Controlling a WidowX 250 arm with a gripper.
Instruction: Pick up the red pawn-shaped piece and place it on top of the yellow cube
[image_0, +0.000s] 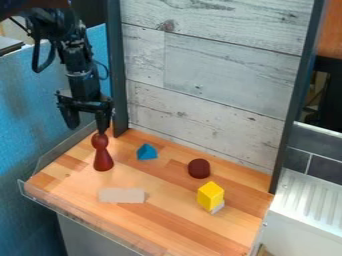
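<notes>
The tool (87, 129) hangs at the upper left, pointing down, its two fingers spread well apart with nothing between them. The fingertip on the view's right is just above the rounded top of a dark red pawn-shaped piece (102, 160); whether it touches cannot be told. The piece is not gripped: it stands upright on the tabletop (73, 185), its wide foot probably giving it steady footing under the narrow waist.

Just to the right of the pawn-shaped piece is a blue angular block (147, 152), which seems to rest on a flat face and so is unlikely to roll. Below the pawn-shaped piece and slightly to its right, a pale flat block (121, 195) lies on a broad side, probably the most stable way for it to sit. Well to the right of the pawn-shaped piece is a dark maroon rounded piece (199, 168). Farther off, to the lower right of the pawn-shaped piece, is a yellow block (210, 196) with a small light grey piece (218, 207) showing at its lower edge; whether the yellow one is propped on it or merely in front cannot be told. No brand, label or writing can be read on any of the pieces.
</notes>
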